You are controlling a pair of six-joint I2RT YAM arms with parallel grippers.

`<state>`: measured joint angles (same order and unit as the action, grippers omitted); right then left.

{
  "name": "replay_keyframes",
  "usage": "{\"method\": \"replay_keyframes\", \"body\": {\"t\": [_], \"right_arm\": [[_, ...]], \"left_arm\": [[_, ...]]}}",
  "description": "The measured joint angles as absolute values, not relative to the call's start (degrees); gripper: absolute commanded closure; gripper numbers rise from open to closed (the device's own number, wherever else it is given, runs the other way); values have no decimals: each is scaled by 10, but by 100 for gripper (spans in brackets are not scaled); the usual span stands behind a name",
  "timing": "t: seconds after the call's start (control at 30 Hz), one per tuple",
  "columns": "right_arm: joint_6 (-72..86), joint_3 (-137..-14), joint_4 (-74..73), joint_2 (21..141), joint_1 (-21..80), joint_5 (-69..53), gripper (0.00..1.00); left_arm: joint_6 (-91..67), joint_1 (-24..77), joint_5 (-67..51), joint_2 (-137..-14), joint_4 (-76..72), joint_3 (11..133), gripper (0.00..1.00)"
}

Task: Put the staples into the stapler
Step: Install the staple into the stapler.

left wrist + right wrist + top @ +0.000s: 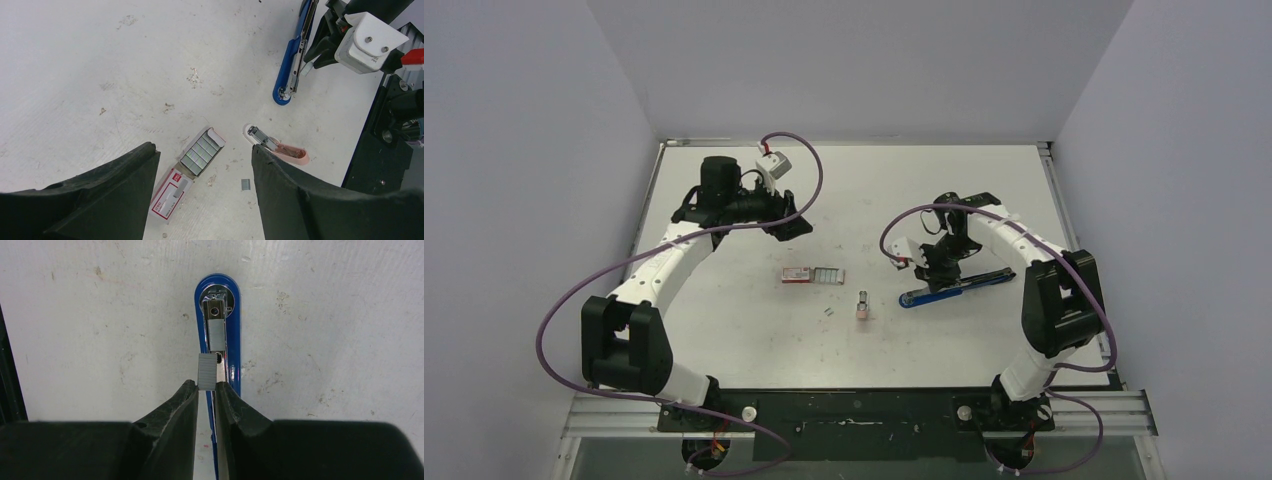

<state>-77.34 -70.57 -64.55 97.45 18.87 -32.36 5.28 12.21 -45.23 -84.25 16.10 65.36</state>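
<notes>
White tabletop (724, 340), scuffed and speckled, fills the space between pale grey walls, and both arms reach out over it. On the right side, the stapler (234, 340) lies flat with its blue body opened, the silvery channel facing up and its rounded front end pointing away from the right arm's wrist. The right gripper (206, 386) hangs directly above it, jaws drawn narrow and pinching a short grey staple strip (206, 371) by its near end. The strip pokes forward over the channel, sitting slightly to the left of its line. Whether it touches the metal I cannot tell.

Well apart, the left gripper (204, 149) hovers over the middle of the table with jaws spread wide and nothing between them. Beneath it lies the red-and-white box (172, 192), its tray slid out and showing rows of staples (201, 152). Near the box rests a small pink block (290, 152) with a metal piece on it, and a loose staple bit (245, 184) lies between them.
</notes>
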Motion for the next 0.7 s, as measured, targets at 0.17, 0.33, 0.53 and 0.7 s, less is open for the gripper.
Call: {"method": "replay_keyframes", "body": {"t": [0.17,0.33,0.53,0.7], "right_arm": [[-774,-704,-637,975,187,-324,92],[-774,-702,-632,977,183,-323,92],[-774,-693,-628,981,183,-322,92],[-774,-691,-627,981,183,-320,92]], "left_arm": [[53,122,-453,-842,161,654,34],[53,122,-453,-842,161,654,34],[53,122,-456,-842,161,653,34],[53,122,-456,-842,161,653,35]]}}
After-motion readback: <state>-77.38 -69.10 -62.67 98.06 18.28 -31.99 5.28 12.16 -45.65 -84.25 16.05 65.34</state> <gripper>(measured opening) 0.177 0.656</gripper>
